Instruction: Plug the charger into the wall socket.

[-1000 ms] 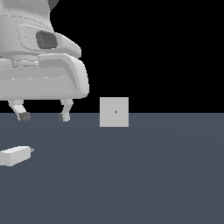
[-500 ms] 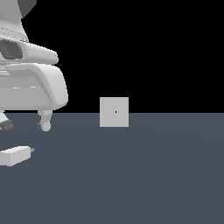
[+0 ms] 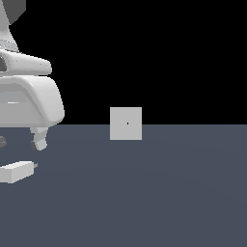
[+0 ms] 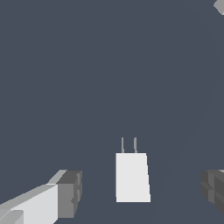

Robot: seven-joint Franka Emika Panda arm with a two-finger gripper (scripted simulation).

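Note:
The charger (image 3: 17,171) is a small off-white block lying flat on the dark floor at the exterior view's left, its thin prongs (image 3: 34,165) pointing toward the wall socket. The wall socket (image 3: 126,123) is a pale grey square plate standing upright farther back, with a tiny dark hole at its centre. My gripper (image 3: 19,142) hangs open just above the charger, one finger partly cut off by the picture's edge. In the wrist view the charger (image 4: 131,177) lies between the spread fingers (image 4: 70,192), apart from both, below my gripper (image 4: 142,190). Nothing is held.
Dark blue-grey floor (image 3: 159,193) stretches between the charger and the socket. A corner of the socket plate (image 4: 220,5) shows at the wrist view's edge. Behind the floor is plain black.
My gripper has moved steadily toward the exterior view's left and a little lower, ending over the charger. Neither the charger nor the socket has moved.

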